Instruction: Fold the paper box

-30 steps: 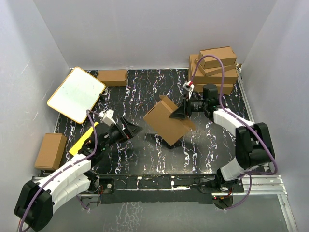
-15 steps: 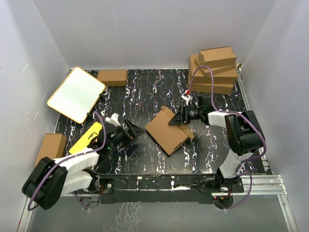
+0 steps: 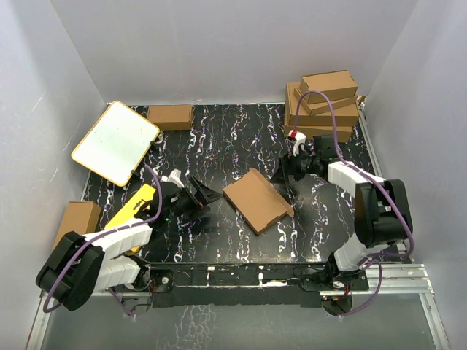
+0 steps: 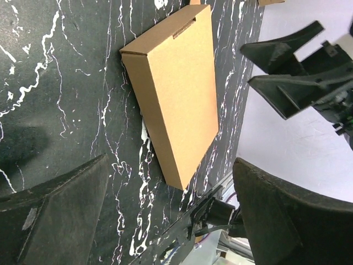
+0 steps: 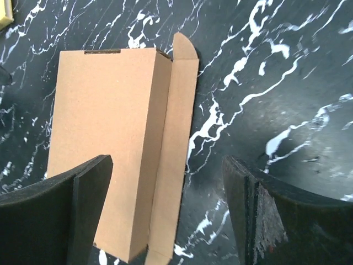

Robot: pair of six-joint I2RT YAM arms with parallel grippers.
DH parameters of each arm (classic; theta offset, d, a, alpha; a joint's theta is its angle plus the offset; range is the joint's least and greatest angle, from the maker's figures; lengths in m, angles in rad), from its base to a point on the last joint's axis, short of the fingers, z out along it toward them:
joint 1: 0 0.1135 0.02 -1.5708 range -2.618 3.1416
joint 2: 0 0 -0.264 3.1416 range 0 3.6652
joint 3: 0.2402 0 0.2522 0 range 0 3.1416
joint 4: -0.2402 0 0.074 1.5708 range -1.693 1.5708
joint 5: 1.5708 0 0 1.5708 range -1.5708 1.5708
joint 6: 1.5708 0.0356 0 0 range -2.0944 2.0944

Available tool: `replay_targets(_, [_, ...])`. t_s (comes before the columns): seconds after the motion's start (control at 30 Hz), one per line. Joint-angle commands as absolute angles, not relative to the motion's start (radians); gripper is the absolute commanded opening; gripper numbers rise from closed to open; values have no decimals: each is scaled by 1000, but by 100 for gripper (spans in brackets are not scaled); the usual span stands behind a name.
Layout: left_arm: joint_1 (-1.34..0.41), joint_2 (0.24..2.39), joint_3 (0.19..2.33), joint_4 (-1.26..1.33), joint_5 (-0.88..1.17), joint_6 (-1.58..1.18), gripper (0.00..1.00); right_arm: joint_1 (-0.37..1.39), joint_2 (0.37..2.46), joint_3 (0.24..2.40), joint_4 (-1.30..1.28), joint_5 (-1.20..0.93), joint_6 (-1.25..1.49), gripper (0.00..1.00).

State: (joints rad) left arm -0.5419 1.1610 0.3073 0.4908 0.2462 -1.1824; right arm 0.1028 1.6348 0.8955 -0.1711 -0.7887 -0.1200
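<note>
The paper box (image 3: 257, 199) lies flat on the black marbled table, a thin brown cardboard mailer. In the right wrist view the paper box (image 5: 105, 138) has one long side flap (image 5: 177, 132) lying out flat beside it. My right gripper (image 3: 287, 170) (image 5: 167, 160) stands open just right of the box, holding nothing. My left gripper (image 3: 208, 197) (image 4: 171, 161) is open too, a short way left of the box, with the paper box (image 4: 174, 94) ahead of its fingers and apart from them.
A stack of folded brown boxes (image 3: 325, 106) stands at the back right. A white board with an orange rim (image 3: 115, 142) leans at the back left, beside a small brown box (image 3: 169, 115). A yellow card (image 3: 135, 204) lies under the left arm, another box (image 3: 75, 226) beyond the table's left edge.
My right gripper lowered the tilted box to the table, opened and let go of it, then drew back to the right. The left gripper shifted slightly.
</note>
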Motion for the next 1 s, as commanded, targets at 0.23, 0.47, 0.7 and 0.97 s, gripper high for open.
replay_targets(0.23, [-613, 1224, 444, 372, 199, -1134, 80, 98, 1460, 872, -356, -773, -620, 22])
replay_targets(0.47, [-633, 1395, 535, 357, 194, -1107, 77, 140, 1559, 902, -466, -729, -739, 9])
replay_targets(0.7, [-641, 1523, 606, 346, 191, -1068, 75, 195, 1568, 885, -511, -763, -852, 9])
replay_targets(0.97, [-640, 1545, 682, 222, 122, -974, 75, 265, 1575, 880, -557, -843, -912, 10])
